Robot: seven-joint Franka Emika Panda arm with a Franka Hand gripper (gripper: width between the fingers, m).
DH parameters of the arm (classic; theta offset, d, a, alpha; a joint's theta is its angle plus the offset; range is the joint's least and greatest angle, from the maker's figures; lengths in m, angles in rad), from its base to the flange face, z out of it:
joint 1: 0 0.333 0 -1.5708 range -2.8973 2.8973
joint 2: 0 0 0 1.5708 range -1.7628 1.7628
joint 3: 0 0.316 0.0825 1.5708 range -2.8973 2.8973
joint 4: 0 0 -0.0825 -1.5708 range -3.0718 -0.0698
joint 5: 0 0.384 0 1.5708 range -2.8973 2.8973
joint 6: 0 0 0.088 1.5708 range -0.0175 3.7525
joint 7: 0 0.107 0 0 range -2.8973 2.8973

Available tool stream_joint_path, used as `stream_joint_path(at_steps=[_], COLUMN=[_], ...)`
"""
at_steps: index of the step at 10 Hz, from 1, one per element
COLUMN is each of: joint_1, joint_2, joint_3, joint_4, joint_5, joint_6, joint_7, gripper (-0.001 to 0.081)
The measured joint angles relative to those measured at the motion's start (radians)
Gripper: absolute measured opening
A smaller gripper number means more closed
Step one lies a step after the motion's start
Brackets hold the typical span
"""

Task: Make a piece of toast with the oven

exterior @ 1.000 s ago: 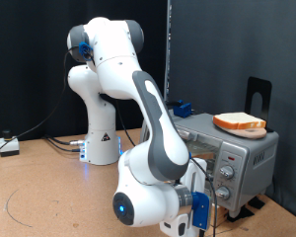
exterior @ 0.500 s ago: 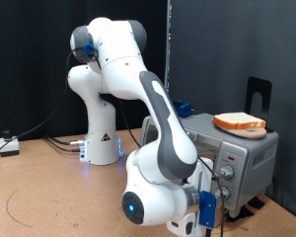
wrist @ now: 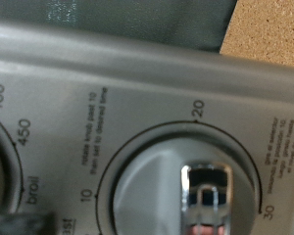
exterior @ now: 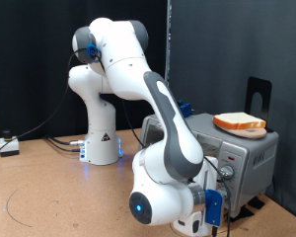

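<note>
The silver oven (exterior: 251,156) stands at the exterior view's right, its door and inside hidden behind my arm. My gripper (exterior: 217,194) is pressed up to the oven's knob panel (exterior: 228,170), and its fingers are hidden by the hand. The wrist view is filled by the timer dial, marked 10, 20 and 30, with its chrome knob (wrist: 206,192) very close. A temperature dial (wrist: 4,147) marked 400, 450 and broil sits beside it. A slice of bread (exterior: 239,122) lies on the oven's roof. I cannot tell whether it is the piece of toast.
A black upright stand (exterior: 258,95) rises behind the oven. The robot's white base (exterior: 102,138) is at the back, with cables and a small box (exterior: 8,145) at the exterior view's left. The brown table (exterior: 49,193) spreads in front.
The hand and forearm have slid towards the exterior view's right, closing on the oven's knob panel. The bread on the roof has not moved.
</note>
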Motion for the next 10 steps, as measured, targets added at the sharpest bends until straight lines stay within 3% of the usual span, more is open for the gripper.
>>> stream_joint_path(at_steps=[1, 2, 3, 4, 5, 6, 10], joint_1=[0.0, 0.0, 0.0, 0.0, -0.002, -0.003, -0.027], joint_2=[0.002, 0.003, 0.003, 0.005, 0.007, 0.007, 0.007], joint_3=[0.0, 0.0, 0.0, -0.001, -0.001, 0.0, 0.021], joint_4=[0.0, 0.0, 0.0, 0.0, 0.0, -0.001, -0.012], joint_5=[0.004, 0.007, 0.009, 0.01, 0.016, 0.017, 0.023], joint_6=[0.0, 0.0, 0.0, 0.003, -0.001, -0.001, 0.001], joint_7=[0.001, 0.002, 0.006, 0.012, 0.018, -0.019, -0.441], gripper=[0.0548, 0.0411, 0.0411, 0.0198, 0.0095, 0.0095, 0.0095])
